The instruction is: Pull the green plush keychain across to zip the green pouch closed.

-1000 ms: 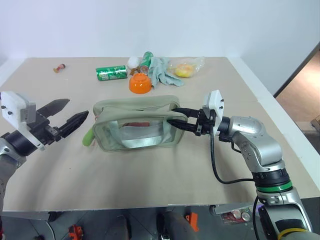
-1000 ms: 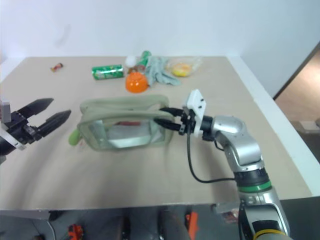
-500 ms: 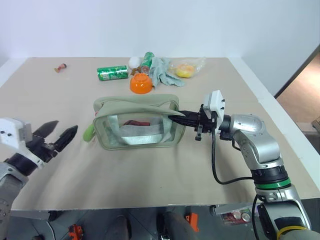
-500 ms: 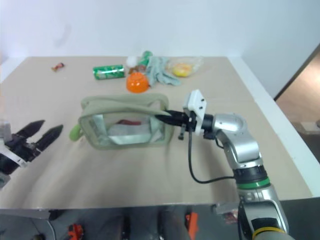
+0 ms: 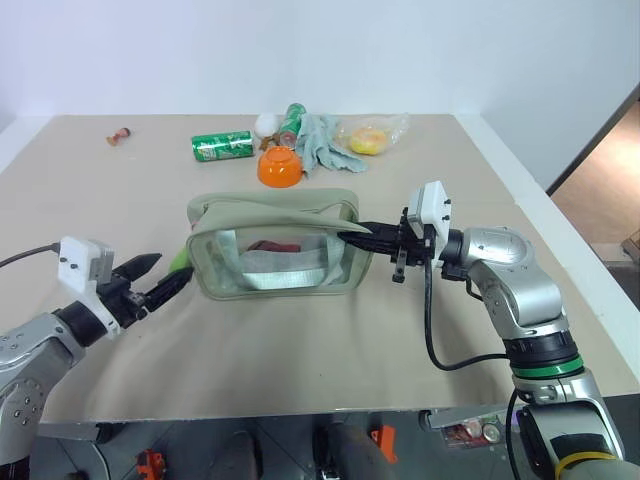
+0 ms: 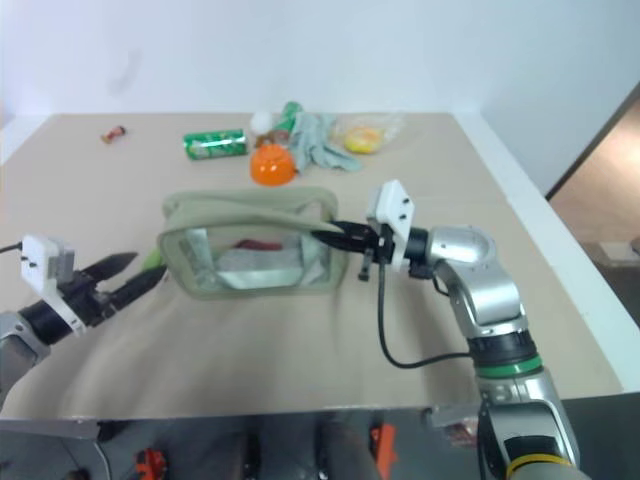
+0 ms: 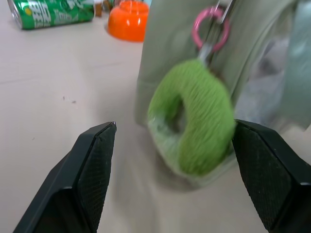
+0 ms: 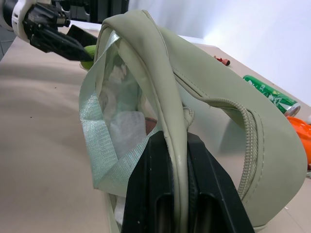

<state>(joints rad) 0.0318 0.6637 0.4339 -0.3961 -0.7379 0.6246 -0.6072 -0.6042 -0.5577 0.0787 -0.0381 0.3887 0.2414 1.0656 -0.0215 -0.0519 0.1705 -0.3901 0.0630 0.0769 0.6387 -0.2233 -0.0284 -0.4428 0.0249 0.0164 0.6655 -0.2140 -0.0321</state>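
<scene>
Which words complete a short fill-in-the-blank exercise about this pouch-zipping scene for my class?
1. The right tool is shut on the green pouch's ____.
2. The green plush keychain hangs from a ____ ring.
3. The left tool, beside the keychain, is ____.
4. Behind the pouch sits an ____ bowl.

Missing words: edge; pink; open; orange

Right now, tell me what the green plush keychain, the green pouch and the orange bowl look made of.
Green plush keychain: fuzzy lime pile, likely soft synthetic plush, hung from a glossy pink ring.
Green pouch: matte sage fabric with stitched seams, a see-through shiny front window, probably soft plastic, and woven-looking straps.
Orange bowl: smooth, evenly coloured, slightly glossy; probably plastic.
</scene>
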